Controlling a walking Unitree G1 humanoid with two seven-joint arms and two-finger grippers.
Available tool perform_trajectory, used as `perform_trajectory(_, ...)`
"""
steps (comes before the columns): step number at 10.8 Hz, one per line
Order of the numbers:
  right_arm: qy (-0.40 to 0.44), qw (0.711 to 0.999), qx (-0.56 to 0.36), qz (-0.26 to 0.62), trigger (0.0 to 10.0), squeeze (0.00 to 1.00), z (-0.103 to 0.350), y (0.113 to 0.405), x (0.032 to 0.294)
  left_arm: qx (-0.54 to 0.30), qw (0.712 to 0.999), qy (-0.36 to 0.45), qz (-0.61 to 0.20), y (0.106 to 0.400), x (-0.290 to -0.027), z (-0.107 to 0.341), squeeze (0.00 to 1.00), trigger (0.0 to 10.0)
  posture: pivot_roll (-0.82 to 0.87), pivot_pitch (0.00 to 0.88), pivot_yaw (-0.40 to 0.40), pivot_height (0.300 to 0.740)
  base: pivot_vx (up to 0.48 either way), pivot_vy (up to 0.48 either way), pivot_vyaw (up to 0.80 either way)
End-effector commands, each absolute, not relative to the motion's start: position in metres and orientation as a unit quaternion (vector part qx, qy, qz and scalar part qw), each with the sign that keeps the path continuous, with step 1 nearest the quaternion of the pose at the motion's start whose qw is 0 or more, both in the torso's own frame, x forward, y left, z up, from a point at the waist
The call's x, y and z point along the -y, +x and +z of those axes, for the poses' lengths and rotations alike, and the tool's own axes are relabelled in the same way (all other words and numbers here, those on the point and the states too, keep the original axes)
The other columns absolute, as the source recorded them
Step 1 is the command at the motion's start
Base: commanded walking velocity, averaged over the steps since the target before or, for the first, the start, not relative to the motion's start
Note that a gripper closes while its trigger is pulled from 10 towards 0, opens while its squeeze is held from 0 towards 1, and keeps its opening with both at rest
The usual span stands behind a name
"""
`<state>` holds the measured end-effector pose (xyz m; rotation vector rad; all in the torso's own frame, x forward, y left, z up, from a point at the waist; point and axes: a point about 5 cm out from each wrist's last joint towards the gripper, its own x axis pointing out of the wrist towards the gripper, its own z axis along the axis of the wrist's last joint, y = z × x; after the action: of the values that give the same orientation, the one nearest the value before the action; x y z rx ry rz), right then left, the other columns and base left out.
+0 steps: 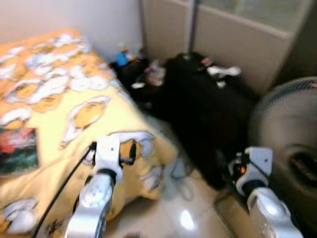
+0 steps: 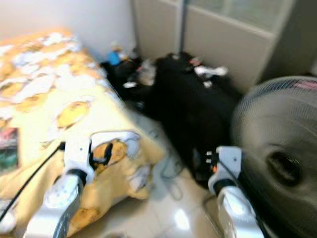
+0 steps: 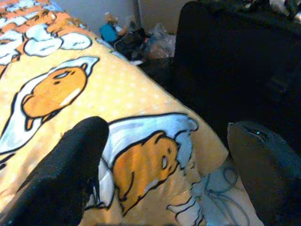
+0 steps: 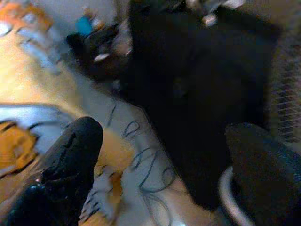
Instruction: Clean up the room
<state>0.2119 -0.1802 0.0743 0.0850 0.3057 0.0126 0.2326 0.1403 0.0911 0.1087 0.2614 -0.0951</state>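
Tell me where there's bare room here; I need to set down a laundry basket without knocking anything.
Freest is the yellow bedspread, between the dark book near its edge and the wall. The shiny floor between the bed corner and the fan is narrow and crossed by loose cables. The corner past the black suitcase is crowded with clutter.

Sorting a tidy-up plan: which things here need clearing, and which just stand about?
To clear:
- clutter pile in the corner
- white items on the black case
- loose cable on the floor

Just there:
- bed
- fan
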Motion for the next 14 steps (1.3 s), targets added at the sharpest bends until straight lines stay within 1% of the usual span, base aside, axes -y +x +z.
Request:
perform_trajectory(1,0.047,0.987,-0.15,0.014,10.0,1.0,0.077,0.212,0.174,-0.147,0.986,0.063,-0.044,0.228,-0.147,0.085,0.0,10.0,-0.07,0.006,0.045,0.74,0.0,0.0,0.8)
perform_trajectory(2,0.057,0.986,-0.157,-0.006,10.0,1.0,0.071,0.217,0.172,-0.133,0.988,0.07,-0.026,0.233,-0.161,0.091,0.0,10.0,-0.02,0.0,0.023,0.74,0.0,0.247,0.8)
perform_trajectory(4,0.049,0.987,-0.155,0.018,10.0,1.0,0.068,0.225,0.162,-0.129,0.99,0.054,0.01,0.24,-0.18,0.098,0.0,10.0,0.01,0.0,0.038,0.74,0.0,0.126,0.8)
perform_trajectory(5,0.039,0.987,-0.153,-0.001,10.0,1.0,0.067,0.227,0.162,-0.132,0.989,0.062,0.019,0.24,-0.189,0.096,0.0,10.0,0.0,0.0,0.049,0.74,0.0,0.0,0.8)
perform_trajectory(7,0.043,0.987,-0.152,-0.021,10.0,1.0,0.068,0.227,0.161,-0.126,0.99,0.066,0.018,0.243,-0.192,0.097,0.0,10.0,0.0,0.0,0.049,0.74,0.0,0.396,0.0)
perform_trajectory(8,0.037,0.987,-0.156,-0.023,10.0,0.39,0.065,0.227,0.164,-0.126,0.99,0.062,0.014,0.243,-0.187,0.095,0.0,10.0,0.0,0.0,0.039,0.74,0.0,0.409,0.0)
perform_trajectory(9,0.03,0.988,-0.147,-0.044,10.0,0.0,0.07,0.232,0.176,-0.125,0.991,0.054,0.003,0.242,-0.175,0.092,0.0,10.0,0.01,0.0,0.026,0.74,0.0,0.416,0.0)
perform_trajectory(10,0.018,0.986,-0.146,-0.072,10.0,0.0,0.073,0.237,0.188,-0.122,0.991,0.043,-0.014,0.243,-0.165,0.09,0.0,10.0,-0.01,0.0,0.012,0.74,0.0,0.412,0.0)
perform_trajectory(11,0.024,0.984,-0.154,-0.088,10.0,0.0,0.073,0.242,0.192,-0.124,0.991,0.057,-0.017,0.249,-0.165,0.087,0.0,10.0,-0.02,0.0,0.006,0.74,0.0,0.405,0.0)
perform_trajectory(13,0.027,0.986,-0.142,-0.087,10.0,0.0,0.076,0.246,0.191,-0.116,0.992,0.048,-0.015,0.254,-0.163,0.091,0.0,10.0,-0.03,0.0,0.015,0.74,0.0,0.411,0.0)
perform_trajectory(14,0.026,0.989,-0.126,-0.073,10.0,0.0,0.084,0.258,0.183,-0.11,0.992,0.053,-0.013,0.26,-0.163,0.092,0.0,10.0,-0.02,0.0,0.014,0.74,0.0,0.412,0.0)
